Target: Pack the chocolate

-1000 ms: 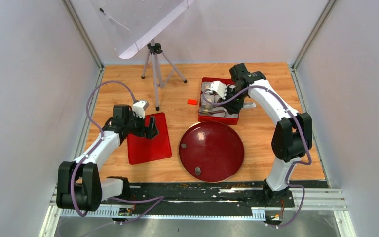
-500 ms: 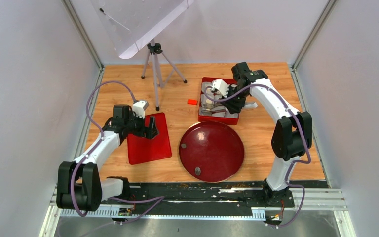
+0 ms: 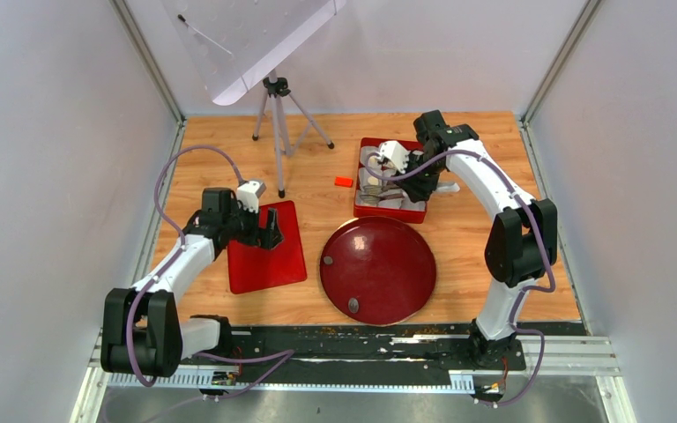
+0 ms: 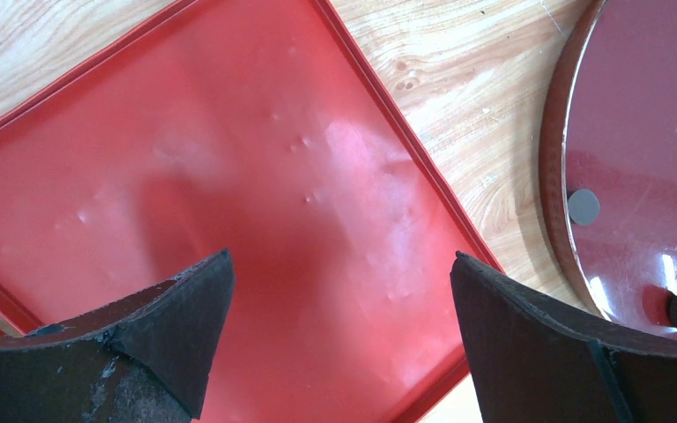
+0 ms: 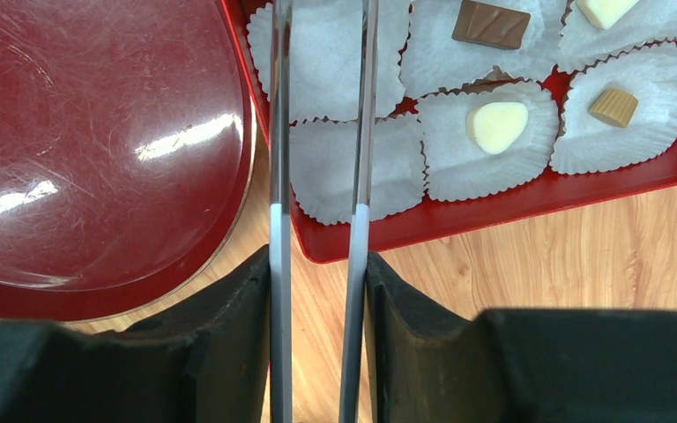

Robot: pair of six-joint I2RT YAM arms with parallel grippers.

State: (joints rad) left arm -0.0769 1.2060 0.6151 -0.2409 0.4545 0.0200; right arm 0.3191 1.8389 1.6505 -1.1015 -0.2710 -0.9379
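In the right wrist view a red box point(image 5: 529, 198) holds white paper cups. Pieces of the chocolate lie in some of them: a cream heart point(image 5: 497, 126), a brown bar point(image 5: 491, 24), a small tan piece point(image 5: 613, 106) and a cream piece point(image 5: 606, 9). My right gripper point(image 5: 317, 264) is shut on metal tongs point(image 5: 279, 132). Their two blades reach over empty cups at the box's near corner, slightly apart, and the tips run out of view. My left gripper point(image 4: 339, 264) hangs open over a flat red tray point(image 4: 229, 159), holding nothing.
A dark red round plate point(image 3: 377, 270) lies between the tray point(image 3: 266, 256) and the box point(image 3: 390, 210). A small orange-red block point(image 3: 344, 181) sits left of the box. A tripod point(image 3: 275, 123) stands at the back left under a tilted white board.
My right arm has stayed almost still over the box, still gripping the tongs. The left arm has barely moved.
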